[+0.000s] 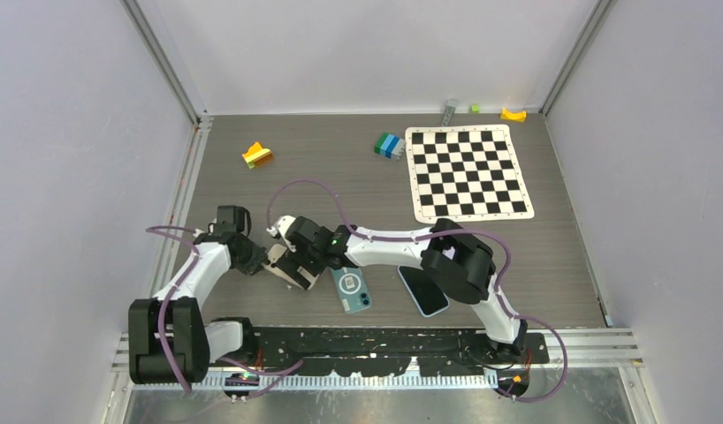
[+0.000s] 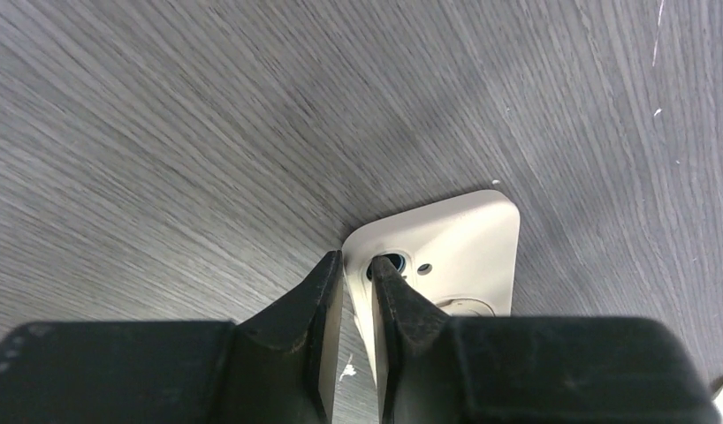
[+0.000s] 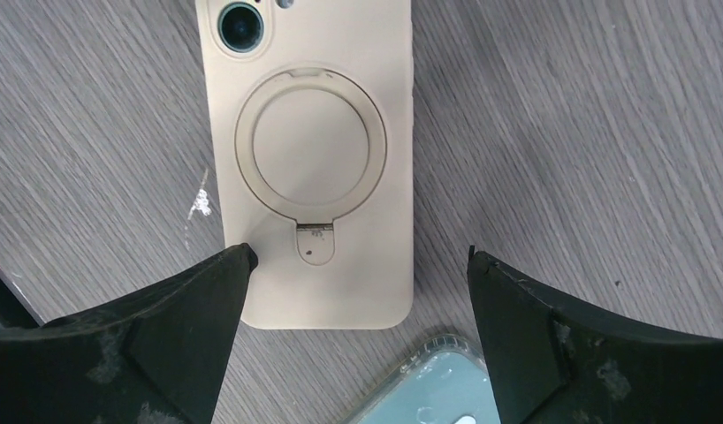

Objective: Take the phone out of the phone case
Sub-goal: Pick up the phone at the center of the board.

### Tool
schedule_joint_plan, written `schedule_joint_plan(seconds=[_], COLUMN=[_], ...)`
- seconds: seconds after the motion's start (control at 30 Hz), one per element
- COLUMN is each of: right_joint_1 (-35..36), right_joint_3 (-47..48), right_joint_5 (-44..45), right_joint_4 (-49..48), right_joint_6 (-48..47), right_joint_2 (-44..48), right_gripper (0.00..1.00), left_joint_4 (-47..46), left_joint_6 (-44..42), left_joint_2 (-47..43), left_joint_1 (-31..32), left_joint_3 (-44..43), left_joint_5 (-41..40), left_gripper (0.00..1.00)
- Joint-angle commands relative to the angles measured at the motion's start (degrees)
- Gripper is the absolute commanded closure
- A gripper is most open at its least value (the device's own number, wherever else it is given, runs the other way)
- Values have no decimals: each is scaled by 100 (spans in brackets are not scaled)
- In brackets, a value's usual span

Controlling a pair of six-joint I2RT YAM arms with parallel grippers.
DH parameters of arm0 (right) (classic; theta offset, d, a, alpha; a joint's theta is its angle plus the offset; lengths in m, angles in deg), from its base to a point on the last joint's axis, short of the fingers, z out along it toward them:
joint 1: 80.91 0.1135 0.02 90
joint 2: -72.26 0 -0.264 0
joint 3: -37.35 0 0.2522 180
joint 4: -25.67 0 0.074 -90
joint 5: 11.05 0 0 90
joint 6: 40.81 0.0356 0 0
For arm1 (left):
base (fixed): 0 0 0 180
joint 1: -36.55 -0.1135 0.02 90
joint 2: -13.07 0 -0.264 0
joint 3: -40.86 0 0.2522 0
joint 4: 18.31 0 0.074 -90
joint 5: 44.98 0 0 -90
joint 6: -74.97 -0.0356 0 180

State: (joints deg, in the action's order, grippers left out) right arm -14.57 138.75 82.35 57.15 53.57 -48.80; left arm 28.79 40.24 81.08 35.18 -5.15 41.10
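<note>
A beige phone case with a round ring stand lies back up on the wooden table; a camera lens shows in its corner cutout. In the top view it lies between the two grippers. My left gripper is shut on the case's side edge near the camera corner, one finger over the lens hole. My right gripper is open, its fingers straddling the case's bottom end from above, the left tip over its edge. In the top view the left gripper and right gripper are close together.
A teal phone in a clear case lies just right of the beige case, its corner in the right wrist view. A dark phone lies further right. A chessboard mat and toy blocks sit at the back.
</note>
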Motion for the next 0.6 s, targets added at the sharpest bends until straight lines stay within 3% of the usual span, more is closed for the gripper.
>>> schedule_joint_plan(seconds=[0.0,0.2,0.43,0.5,0.57], right_joint_1=[163,313,427,429,427], right_joint_3=[289,275,68,77,166], right_joint_5=[135,628,1027,1114,1191], right_joint_4=[-100,-25,-68,-57,44], right_joint_6=[-121,-38,22,75,138], right_joint_2=[-195,-482,-697,-738,-785], right_gripper=[2,1,3,9,23], left_joint_4=[45,-137,65,178,308], left_joint_6=[-200,-180,-347,-358,-369], left_joint_2=[444,455,285,218,141], left_joint_1=[-167,-458,-820,-858,-873], left_joint_3=[306,553,464,385,280], left_joint_5=[-296,123,359,449,603], left_gripper=[82,87,80,72,62])
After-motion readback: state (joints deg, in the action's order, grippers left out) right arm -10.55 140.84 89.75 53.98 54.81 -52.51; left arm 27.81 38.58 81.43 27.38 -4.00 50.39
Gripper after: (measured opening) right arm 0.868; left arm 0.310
